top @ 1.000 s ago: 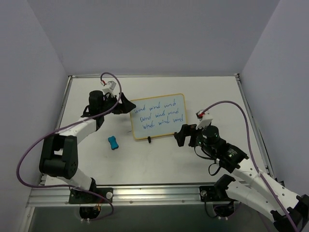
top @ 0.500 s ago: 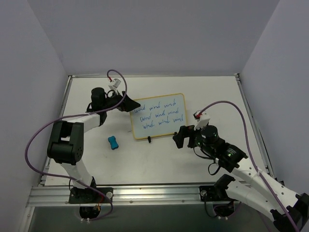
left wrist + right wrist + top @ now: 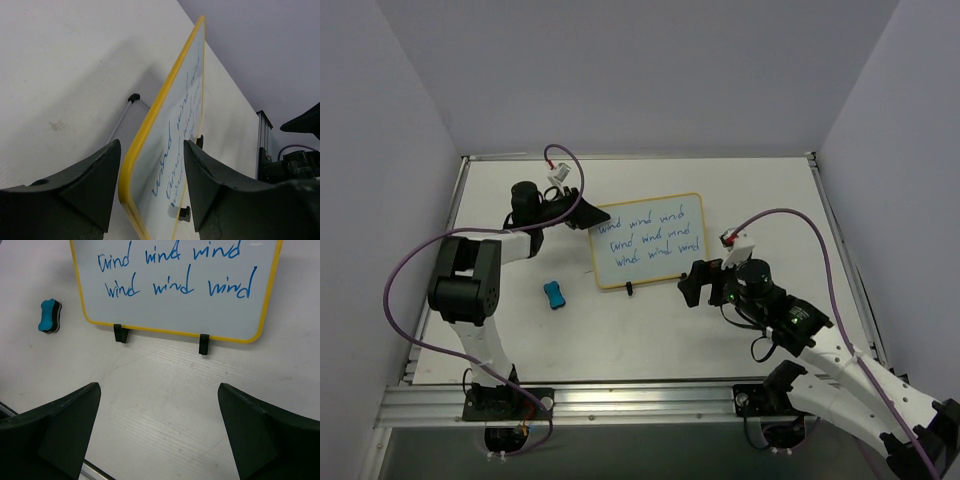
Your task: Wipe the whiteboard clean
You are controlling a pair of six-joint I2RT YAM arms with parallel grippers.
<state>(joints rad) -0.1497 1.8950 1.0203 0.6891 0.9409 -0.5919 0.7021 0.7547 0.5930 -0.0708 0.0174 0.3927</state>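
Within the last second the left pincer (image 3: pixel 584 212) has edged up to the left end of the whiteboard (image 3: pixel 648 240), which stands propped at the centre of the frame on the counter (image 3: pixel 650 330), its blue writing intact. It is open, a finger either side of the yellow frame, gripping nothing, probably readying to steady the board. The right pincer (image 3: pixel 695 283), wide open and empty, has barely shifted; the blue eraser (image 3: pixel 554 295) lies untouched at lower left.

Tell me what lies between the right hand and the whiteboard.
Right wrist view: only bare table separates the right hand from the whiteboard; the blue eraser sits off to one side.
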